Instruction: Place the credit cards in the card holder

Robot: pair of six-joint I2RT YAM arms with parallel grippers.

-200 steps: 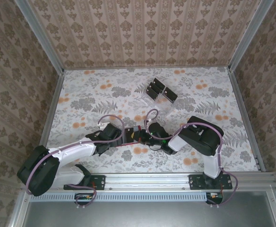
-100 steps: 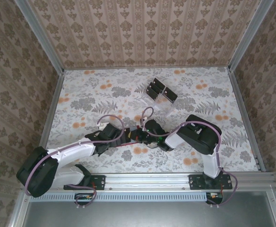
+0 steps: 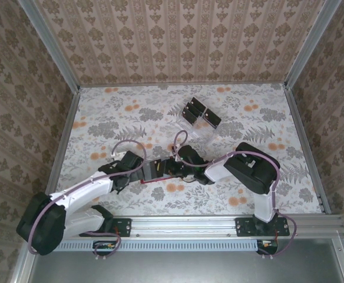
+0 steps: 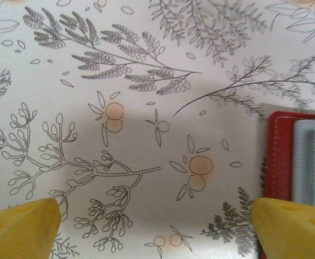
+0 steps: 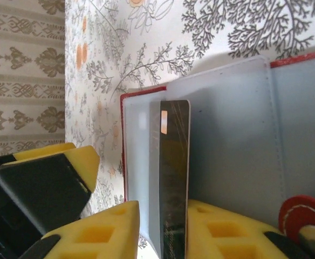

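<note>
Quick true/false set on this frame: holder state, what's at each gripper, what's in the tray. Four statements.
1. The card holder lies open. True.
2. The left gripper has a card between its fingers. False: its fingers are wide apart with nothing between them.
3. A black card sits between the right gripper's fingers, over the holder's grey-blue pocket. True.
4. The clear tray is empty. False: several black cards stand in it.
</note>
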